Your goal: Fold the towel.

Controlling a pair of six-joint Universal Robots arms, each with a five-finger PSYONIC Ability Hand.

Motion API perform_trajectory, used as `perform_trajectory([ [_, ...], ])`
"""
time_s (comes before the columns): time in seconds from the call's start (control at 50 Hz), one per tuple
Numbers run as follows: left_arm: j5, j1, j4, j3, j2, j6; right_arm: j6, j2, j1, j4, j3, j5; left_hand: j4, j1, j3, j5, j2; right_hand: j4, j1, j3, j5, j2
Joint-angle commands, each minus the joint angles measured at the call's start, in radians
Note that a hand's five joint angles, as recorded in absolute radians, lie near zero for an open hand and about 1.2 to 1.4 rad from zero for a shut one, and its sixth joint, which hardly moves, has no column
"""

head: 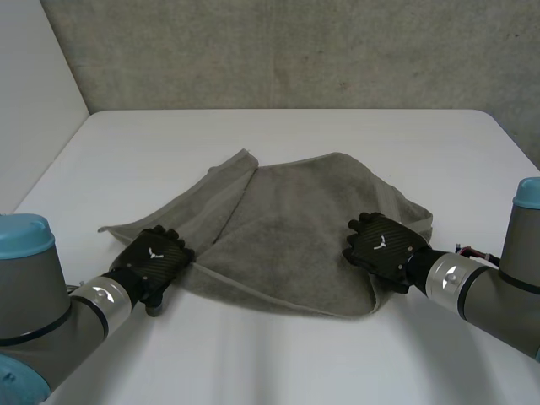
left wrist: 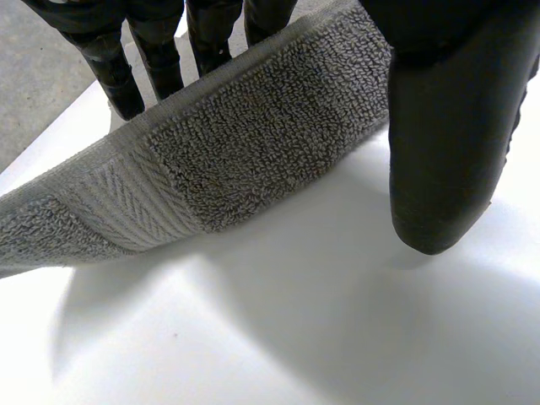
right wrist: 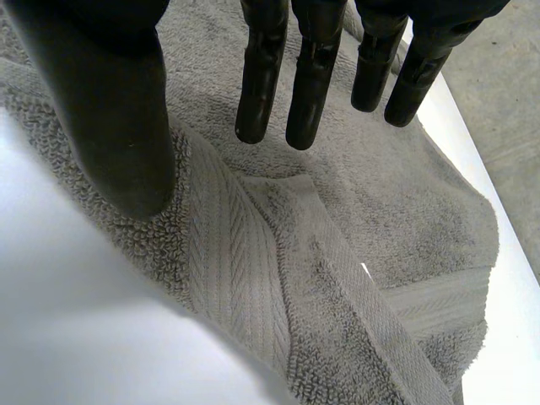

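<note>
The grey towel (head: 295,236) is spread out near the middle of the white table (head: 337,143). It is partly folded: one flap is laid over the rest, and a raised ridge is formed towards the left side. Its near edge is turned towards the two arms.

The towel's near left edge is between the left hand's open fingers and thumb. In the left wrist view the woven border of the towel (left wrist: 245,143) is seen lifted off the table, with a shadow cast under it. The border is passed between the straight fingers (left wrist: 114,72) behind it and the thumb (left wrist: 447,152) in front, but it is not yet held in a pinch.

The right hand (head: 381,245) is placed on the towel's near right corner. In the right wrist view its fingers (right wrist: 257,76) are kept straight and spread above the flat cloth (right wrist: 354,219), with the thumb (right wrist: 118,126) set at the hem; nothing is grasped.

Behind the table a grey wall (head: 295,51) is seen.
</note>
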Motion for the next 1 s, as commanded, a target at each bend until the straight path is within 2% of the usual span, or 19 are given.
perform_trajectory([
  [0.02,0.0,-0.001,0.0,-0.001,0.001,0.0,-0.014,-0.023,0.001,0.006,0.024,0.005,-0.056,-0.029,-0.045,-0.012,-0.016,-0.053,-0.05,-0.033,-0.017,-0.064],
  [0.2,0.0,-0.001,0.0,-0.001,0.001,0.0,-0.031,-0.061,-0.008,0.011,0.083,-0.009,-0.056,-0.026,-0.045,-0.009,-0.013,-0.053,-0.062,-0.033,-0.029,-0.076],
  [0.44,-0.002,0.002,-0.015,0.002,0.004,0.0,-0.123,-0.034,-0.009,-0.001,0.097,-0.02,-0.056,0.0,-0.045,0.017,0.014,-0.053,-0.006,-0.033,0.027,-0.02],
  [0.48,-0.002,0.002,-0.023,0.004,0.006,0.0,-0.145,-0.015,-0.012,0.0,0.086,-0.017,-0.056,0.029,-0.045,0.046,0.043,-0.053,0.149,-0.033,0.182,0.135],
  [0.5,-0.002,0.002,-0.023,0.004,0.006,0.0,-0.145,-0.015,-0.012,0.0,0.086,-0.017,-0.056,0.029,-0.045,0.047,0.043,-0.053,0.15,-0.033,0.183,0.136],
  [0.54,0.001,0.003,-0.043,0.005,0.018,0.0,-0.174,-0.014,-0.014,0.011,0.075,-0.009,-0.056,0.272,-0.045,0.289,0.285,-0.053,0.401,-0.033,0.434,0.387],
  [0.56,0.001,0.003,-0.043,0.005,0.018,0.0,-0.174,-0.014,-0.014,0.011,0.075,-0.009,-0.056,0.273,-0.045,0.29,0.287,-0.053,0.402,-0.033,0.435,0.388],
  [0.6,0.001,0.008,-0.06,0.005,0.04,0.0,-0.183,-0.018,-0.017,0.017,0.074,-0.006,-0.056,0.46,-0.045,0.477,0.474,-0.053,0.467,-0.033,0.5,0.453],
  [0.64,0.001,0.009,-0.066,0.004,0.053,-0.001,-0.168,-0.058,-0.038,0.049,0.069,-0.012,-0.056,0.481,-0.045,0.499,0.495,-0.053,0.555,-0.033,0.588,0.541],
  [0.7,0.001,0.008,-0.071,0.001,0.079,-0.008,-0.127,-0.13,-0.051,0.087,0.075,-0.02,-0.056,0.476,-0.045,0.493,0.489,-0.053,0.555,-0.033,0.588,0.541],
  [0.8,0.001,0.008,-0.071,-0.002,0.107,-0.035,-0.029,-0.161,-0.055,0.095,0.112,-0.021,-0.056,0.406,-0.045,0.423,0.419,-0.053,0.555,-0.033,0.588,0.541],
  [1.0,0.003,0.011,-0.069,-0.004,0.098,-0.067,-0.002,-0.193,-0.072,0.086,0.196,-0.041,-0.056,0.352,-0.045,0.37,0.366,-0.053,0.552,-0.033,0.585,0.538],
])
